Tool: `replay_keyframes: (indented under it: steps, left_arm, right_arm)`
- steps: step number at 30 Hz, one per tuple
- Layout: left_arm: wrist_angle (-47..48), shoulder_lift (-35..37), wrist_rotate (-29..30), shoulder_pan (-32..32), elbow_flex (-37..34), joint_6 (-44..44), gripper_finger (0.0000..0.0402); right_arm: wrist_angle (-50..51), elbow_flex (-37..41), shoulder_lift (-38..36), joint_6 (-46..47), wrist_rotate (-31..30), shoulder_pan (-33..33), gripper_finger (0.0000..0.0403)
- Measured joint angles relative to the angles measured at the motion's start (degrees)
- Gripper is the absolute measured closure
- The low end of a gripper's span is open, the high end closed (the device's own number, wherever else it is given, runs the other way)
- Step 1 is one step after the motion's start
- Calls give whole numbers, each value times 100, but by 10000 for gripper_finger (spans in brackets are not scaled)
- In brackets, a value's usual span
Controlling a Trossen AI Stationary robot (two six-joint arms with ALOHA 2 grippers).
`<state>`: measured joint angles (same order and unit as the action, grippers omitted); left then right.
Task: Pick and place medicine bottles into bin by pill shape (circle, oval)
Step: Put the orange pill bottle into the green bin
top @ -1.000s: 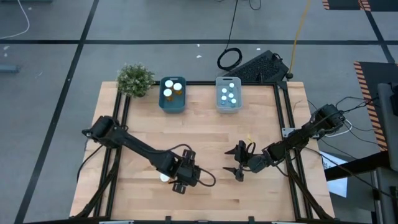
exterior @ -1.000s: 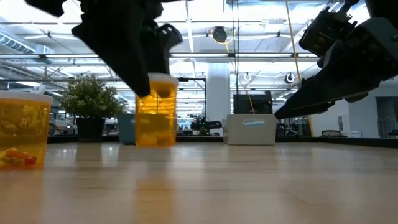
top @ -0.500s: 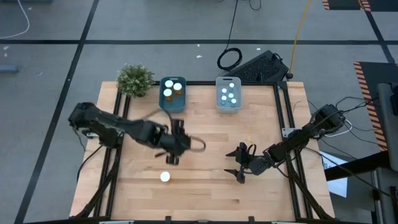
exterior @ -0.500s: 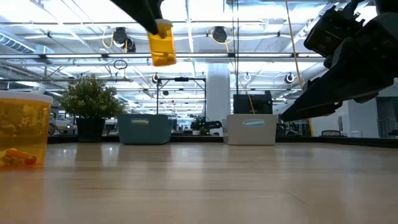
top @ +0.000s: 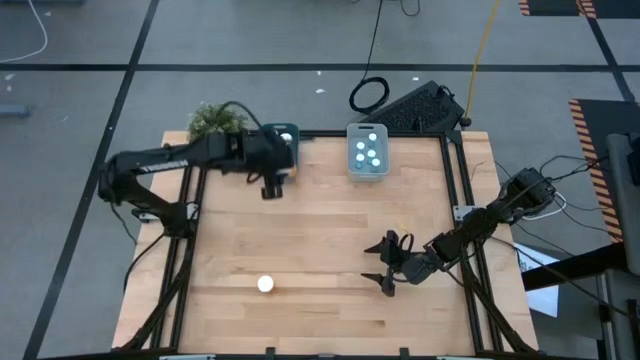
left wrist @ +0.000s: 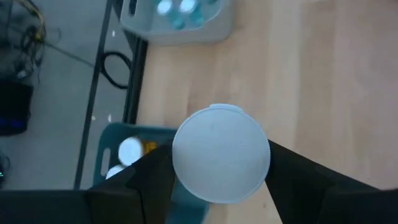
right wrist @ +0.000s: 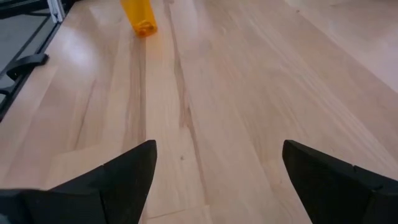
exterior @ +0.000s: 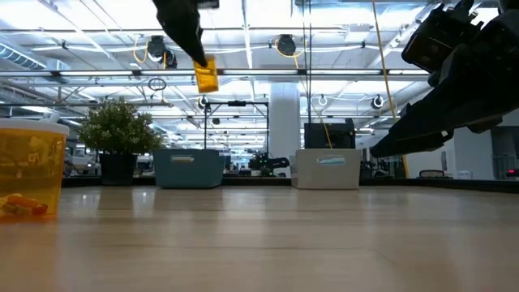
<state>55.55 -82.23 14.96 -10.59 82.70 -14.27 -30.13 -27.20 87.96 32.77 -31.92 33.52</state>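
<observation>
My left gripper (top: 271, 183) is shut on an amber medicine bottle (exterior: 206, 75) with a white cap (left wrist: 221, 154), high over the table beside the blue left bin (top: 293, 152). That bin (left wrist: 124, 140) holds amber bottles. The pale right bin (top: 367, 152) holds pale blue bottles. Another amber bottle (top: 265, 284) stands on its base near the table's front edge, and it also shows in the low view (exterior: 31, 174) and in the right wrist view (right wrist: 138, 17). My right gripper (top: 385, 268) waits open at the near right, holding nothing. My left gripper pinches the bottle between its two fingers (left wrist: 146, 183), one on each side just under the cap's rim (left wrist: 180, 180). The fingers come from above, pointing down. The bottle hangs clear of the table, slightly tilted (exterior: 208, 81), with its cap toward the wrist.
A small potted plant (top: 215, 122) stands at the far left corner next to the blue bin. A dark metal frame (top: 455, 190) runs along the table's sides. Bare wood lies between the bins and the near bottle.
My left gripper has lifted the amber bottle off the near part of the table, beside the standing bottle. It has carried it up and toward the far edge, to the blue bin. The standing bottle has stayed in place.
</observation>
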Motion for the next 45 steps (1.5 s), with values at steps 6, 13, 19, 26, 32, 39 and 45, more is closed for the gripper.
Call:
replay_keyframes:
  steps: [6, 13, 19, 26, 32, 39, 45]
  left_arm:
    - [-749, -3, -669, -1054, -572, -483, 174]
    - [-2041, -24, -1005, -2022, -1672, -652, 174]
    - [-2749, -29, -1069, -2422, -2273, -657, 174]
    - [-3224, -66, -1277, -2585, -2612, -663, 174]
    - [-3487, -543, -1462, -2694, -2604, -772, 174]
    - [-3634, -1146, -1455, -2786, -2608, -832, 174]
    - [-3849, -1397, -1203, -2780, -2603, -860, 174]
  right_arm:
    - [26, 0, 0, 66, -2, 40, 62]
    - [20, 0, 0, 108, -268, 149, 62]
    - [20, 0, 0, 108, -282, 147, 62]
    - [24, 0, 0, 92, -426, 137, 62]
    - [22, 0, 0, 31, -427, 104, 62]
    - [26, -1, 0, -45, -431, 64, 62]
    - [33, 0, 0, -47, -428, 63, 62]
